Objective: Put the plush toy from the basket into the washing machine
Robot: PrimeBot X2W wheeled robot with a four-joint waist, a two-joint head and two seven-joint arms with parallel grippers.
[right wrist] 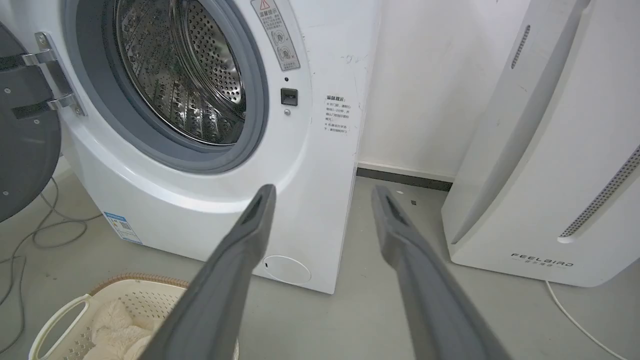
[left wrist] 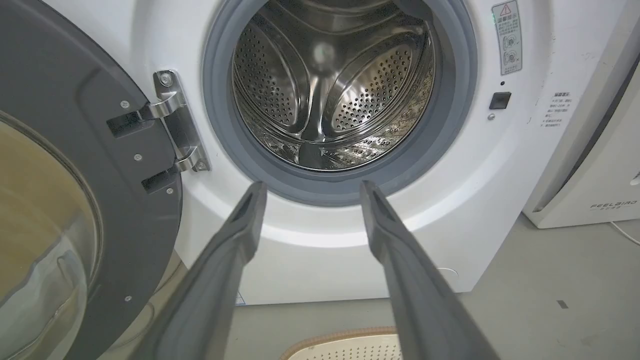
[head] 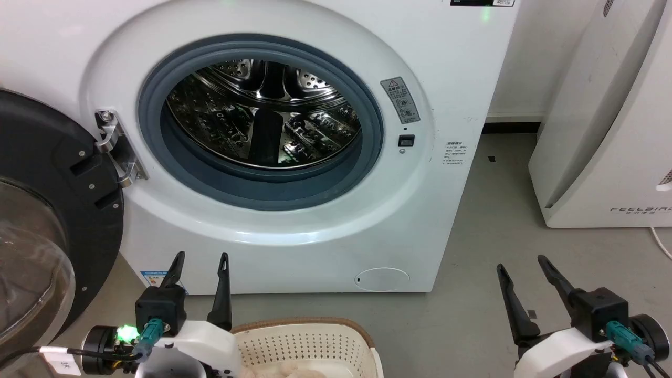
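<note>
1. Left gripper [head: 202,256] stands low at the left of the head view. Its two long dark fingers are spread wide with nothing between them, tips pointing up at the washer's front, just beside the basket's left edge
2. Right gripper [head: 520,262] is spread just as wide and grips nothing. It hangs over bare floor at the lower right, well apart from the basket
3. The fluffy beige-tan plush toy [right wrist: 112,325], long-furred and rounded, lies inside the cream-white perforated plastic basket [right wrist: 140,277], which has a brown rim and a looped side handle
4. The basket sits on the floor in front of the washer, between the two grippers and nearer the left one
5. The large white front-loading washing machine [head: 462,68] has its round mouth open. A smooth grey rubber gasket [head: 157,131] rings a shiny perforated steel drum [head: 231,115] with raised ribs
6. The black-framed glass door [head: 47,157] is swung out to the left on a bright metal hinge [head: 113,147], and its lower edge comes near the left arm
7. Smooth grey floor [head: 499,220] lies open between the washer's right edge and a plain white slotted appliance [head: 604,131]
8. Thin dark cables [right wrist: 30,240] trail on the floor left of the basket, and a white cord [right wrist: 575,320] runs beside the appliance
</note>
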